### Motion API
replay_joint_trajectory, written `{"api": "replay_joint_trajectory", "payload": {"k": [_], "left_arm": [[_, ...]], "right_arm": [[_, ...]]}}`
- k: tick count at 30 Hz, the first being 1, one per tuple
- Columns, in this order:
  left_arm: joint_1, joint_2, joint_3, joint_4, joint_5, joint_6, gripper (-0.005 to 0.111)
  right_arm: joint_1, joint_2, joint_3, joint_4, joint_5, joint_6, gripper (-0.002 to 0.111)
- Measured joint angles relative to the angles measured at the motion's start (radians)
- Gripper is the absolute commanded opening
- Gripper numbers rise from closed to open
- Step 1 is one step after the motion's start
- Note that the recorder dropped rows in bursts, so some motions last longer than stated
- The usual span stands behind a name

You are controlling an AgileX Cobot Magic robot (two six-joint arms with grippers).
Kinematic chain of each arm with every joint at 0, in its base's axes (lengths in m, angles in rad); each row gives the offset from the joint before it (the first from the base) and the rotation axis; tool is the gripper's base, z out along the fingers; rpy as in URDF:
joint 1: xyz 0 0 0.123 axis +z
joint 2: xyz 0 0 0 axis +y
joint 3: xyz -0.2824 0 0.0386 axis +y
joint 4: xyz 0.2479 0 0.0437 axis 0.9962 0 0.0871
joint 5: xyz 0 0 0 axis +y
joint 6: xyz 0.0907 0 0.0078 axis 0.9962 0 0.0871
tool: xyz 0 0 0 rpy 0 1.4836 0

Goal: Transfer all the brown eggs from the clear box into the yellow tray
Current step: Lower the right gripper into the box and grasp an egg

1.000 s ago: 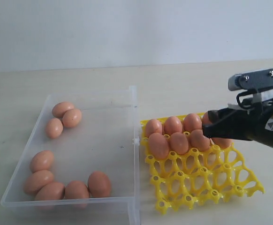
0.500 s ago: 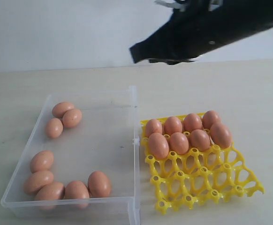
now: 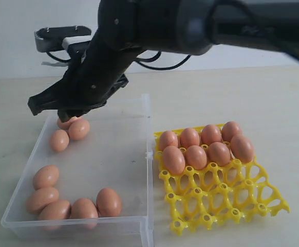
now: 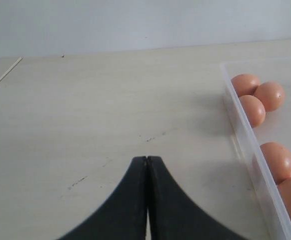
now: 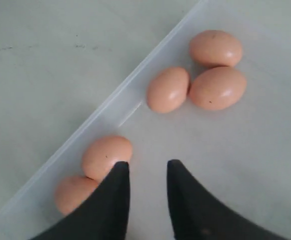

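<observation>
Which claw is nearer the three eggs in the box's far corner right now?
Right. The right claw hovers over the box close to those three eggs, jaws apart. The left claw, shut, sits over bare table outside the box wall.

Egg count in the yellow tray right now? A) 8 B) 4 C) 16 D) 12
A: the yellow tray holds two full rows of four eggs, and its two nearer rows are empty.

Exterior oblique overhead, wrists share clear box [image 3: 113,164]
</observation>
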Motion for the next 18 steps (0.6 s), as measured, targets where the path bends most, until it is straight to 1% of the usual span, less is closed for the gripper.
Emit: {"api": "replay_joint_trajectory", "payload": {"k": [3, 4, 5, 6, 7, 10, 13, 18], "left_arm": [[0.0, 0.0, 0.0, 0.0, 0.0, 0.0, 0.0], [0.0, 0.0, 0.0, 0.0, 0.0, 0.0, 0.0], [0.0, 0.0, 0.0, 0.0, 0.0, 0.0, 0.0], [0.0, 0.0, 0.0, 0.0, 0.0, 0.0, 0.0], [0.0, 0.0, 0.0, 0.0, 0.0, 0.0, 0.0], [0.0, 0.0, 0.0, 0.0, 0.0, 0.0, 0.0], [0.0, 0.0, 0.0, 0.0, 0.0, 0.0, 0.0], [0.0, 0.0, 0.0, 0.0, 0.0, 0.0, 0.0]], "right_arm": [[0.0, 0.123, -0.131, 0.007, 0.012, 0.031, 0.059], [-0.002, 0.197, -0.213, -0.02, 0.023, 0.13, 0.06], [-0.006, 0.233, -0.256, -0.036, 0.032, 0.19, 0.061], [-0.02, 0.29, -0.328, -0.054, 0.039, 0.302, 0.061], [-0.031, 0.319, -0.355, -0.067, 0.042, 0.361, 0.061], [-0.064, 0.408, -0.414, -0.188, 0.042, 0.651, 0.061], [-0.071, 0.447, -0.443, -0.195, 0.001, 0.737, 0.061], [-0.071, 0.485, -0.454, -0.166, -0.037, 0.768, 0.061]]}}
